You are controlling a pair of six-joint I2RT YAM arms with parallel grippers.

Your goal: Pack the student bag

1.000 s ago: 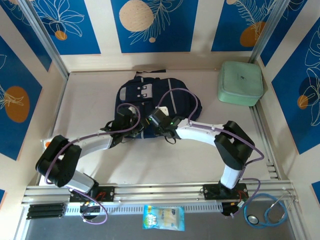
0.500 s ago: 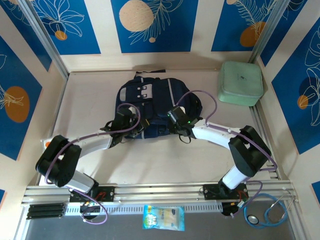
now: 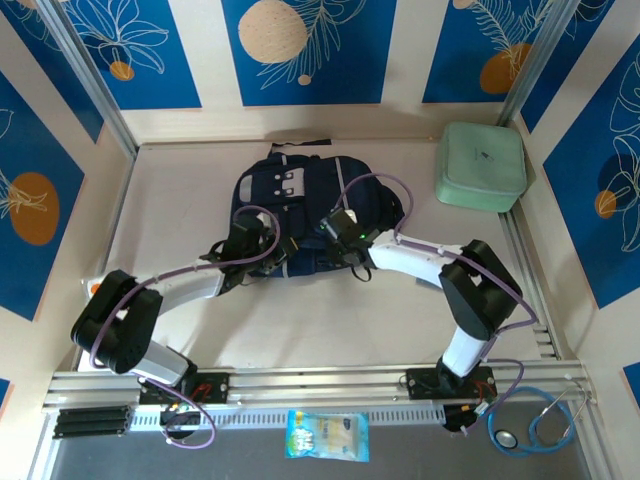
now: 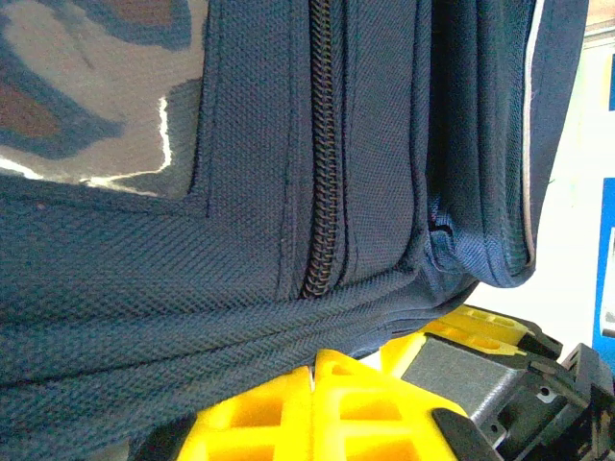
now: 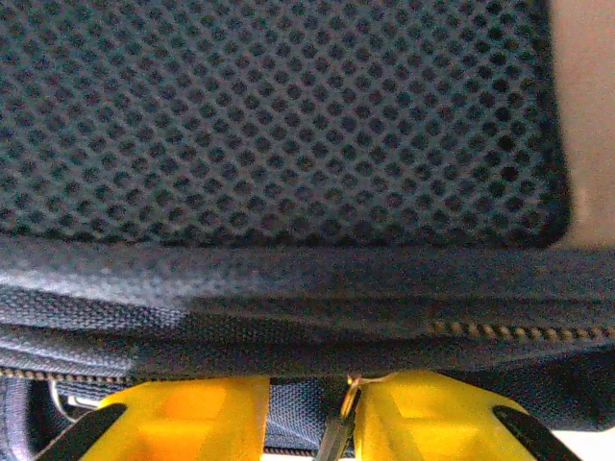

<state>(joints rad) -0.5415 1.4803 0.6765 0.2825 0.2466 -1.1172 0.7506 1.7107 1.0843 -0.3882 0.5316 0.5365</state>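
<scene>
The student bag [image 3: 300, 185], navy with grey-white panels, lies flat at the middle back of the table. My left gripper [image 3: 278, 254] sits at its near left edge. In the left wrist view the yellow fingers [image 4: 259, 418] are pressed together, with a fold of the bag's fabric [image 4: 144, 317] at their tips beside a closed zip [image 4: 322, 192]. My right gripper [image 3: 330, 238] is at the bag's near right edge. In the right wrist view its jaws [image 5: 307, 394] stand apart under the mesh panel [image 5: 279, 115]. A metal zip pull [image 5: 341, 427] hangs loose in the gap, close to the right finger [image 5: 432, 413].
A pale green square zip case [image 3: 481, 165] lies at the back right corner. A snack packet [image 3: 327, 435] rests on the front rail and a stethoscope [image 3: 535, 425] lies at the front right. Patterned walls close in the table on three sides.
The right gripper swung right along the bag's near edge, then came back a little left, and its jaws have parted. The left arm has stayed still.
</scene>
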